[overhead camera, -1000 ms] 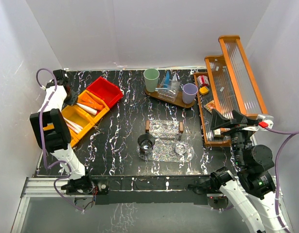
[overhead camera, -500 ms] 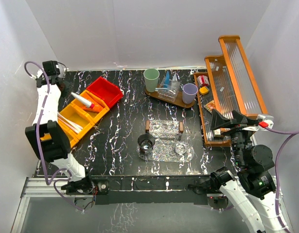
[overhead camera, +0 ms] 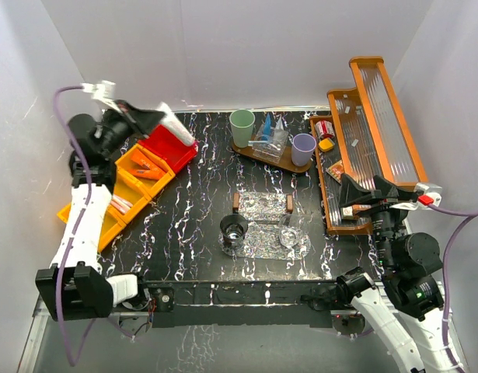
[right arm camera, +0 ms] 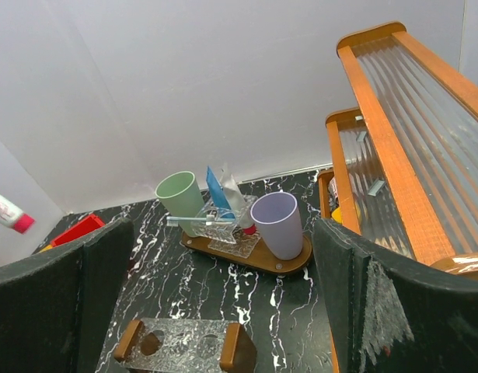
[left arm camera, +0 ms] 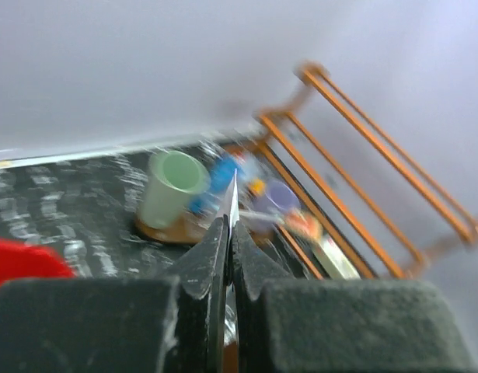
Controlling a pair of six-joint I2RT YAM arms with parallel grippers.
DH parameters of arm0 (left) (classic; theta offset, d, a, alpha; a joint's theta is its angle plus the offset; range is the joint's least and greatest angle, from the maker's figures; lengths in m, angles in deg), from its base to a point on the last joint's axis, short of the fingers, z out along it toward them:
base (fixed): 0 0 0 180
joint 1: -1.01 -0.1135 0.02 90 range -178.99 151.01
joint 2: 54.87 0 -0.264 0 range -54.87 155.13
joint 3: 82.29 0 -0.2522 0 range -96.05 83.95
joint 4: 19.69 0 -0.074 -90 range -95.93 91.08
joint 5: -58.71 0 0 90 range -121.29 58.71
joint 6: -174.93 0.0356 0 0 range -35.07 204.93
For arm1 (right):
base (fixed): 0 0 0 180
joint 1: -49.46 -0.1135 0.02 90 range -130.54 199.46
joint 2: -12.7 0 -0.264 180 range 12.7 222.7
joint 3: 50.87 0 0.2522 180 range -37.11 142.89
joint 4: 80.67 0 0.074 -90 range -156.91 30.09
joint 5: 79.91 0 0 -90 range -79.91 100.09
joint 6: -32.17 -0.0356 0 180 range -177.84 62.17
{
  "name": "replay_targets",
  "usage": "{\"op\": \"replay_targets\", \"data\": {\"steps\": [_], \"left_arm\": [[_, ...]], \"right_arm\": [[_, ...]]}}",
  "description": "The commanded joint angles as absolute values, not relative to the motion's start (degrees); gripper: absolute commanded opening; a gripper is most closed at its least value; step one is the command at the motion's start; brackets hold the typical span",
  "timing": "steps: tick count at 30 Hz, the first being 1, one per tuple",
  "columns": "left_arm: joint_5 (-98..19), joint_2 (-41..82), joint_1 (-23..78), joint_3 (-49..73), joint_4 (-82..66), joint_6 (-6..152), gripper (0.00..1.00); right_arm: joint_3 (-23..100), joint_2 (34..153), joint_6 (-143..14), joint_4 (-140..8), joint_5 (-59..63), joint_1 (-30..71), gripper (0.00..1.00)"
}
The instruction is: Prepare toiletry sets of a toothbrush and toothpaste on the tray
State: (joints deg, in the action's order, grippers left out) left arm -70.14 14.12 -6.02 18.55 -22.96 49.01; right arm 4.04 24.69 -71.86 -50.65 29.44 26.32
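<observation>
White walls enclose a black marbled tabletop [overhead camera: 200, 225]. Toward its near right corner the right gripper [overhead camera: 368, 190] hangs with fingers spread wide, nothing between them. At the middle stand a dark glass cup [overhead camera: 234, 231] and a clear glass [overhead camera: 288, 237], both seemingly empty, before a glass stand [overhead camera: 262, 203] with wooden ends. Along the left edge an orange bin [overhead camera: 99, 225] holds pale toothbrushes [overhead camera: 120, 203], the next bin [overhead camera: 137, 155] orange tubes, then a red bin [overhead camera: 167, 148]. Above it the left gripper [overhead camera: 155, 120] is clamped on a white tube [overhead camera: 179, 127], long axis slanting down toward the table's middle, red cap outermost. At the far edge a wooden tray [overhead camera: 258, 156] carries a green cup [overhead camera: 242, 127], a lilac cup [overhead camera: 303, 148] and a clear holder [overhead camera: 276, 141] with a blue tube [overhead camera: 266, 124] upright and a toothbrush [right arm camera: 193, 221] lying across
</observation>
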Motion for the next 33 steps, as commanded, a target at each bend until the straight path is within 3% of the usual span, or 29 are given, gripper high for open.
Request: {"op": "replay_targets", "data": {"steps": [1,7,15,33], "left_arm": [[-85.94,9.69,8.35,20.96,-33.22,68.98,0.00],[-88.39,9.02,23.34,27.39,-37.79,83.20,0.00],[-83.63,18.39,36.70,24.43,-33.03,95.19,0.00],[-83.43,36.35,43.37,17.85,-38.72,95.67,0.00]], "right_arm": [[6.57,25.35,-71.99,-52.52,29.46,26.48,0.98],[6.57,25.14,-72.88,-52.34,29.80,26.43,0.98],[6.93,25.00,-72.80,-51.68,30.65,26.44,0.98],[6.93,24.69,-72.06,-50.43,31.52,26.43,0.98]]}}
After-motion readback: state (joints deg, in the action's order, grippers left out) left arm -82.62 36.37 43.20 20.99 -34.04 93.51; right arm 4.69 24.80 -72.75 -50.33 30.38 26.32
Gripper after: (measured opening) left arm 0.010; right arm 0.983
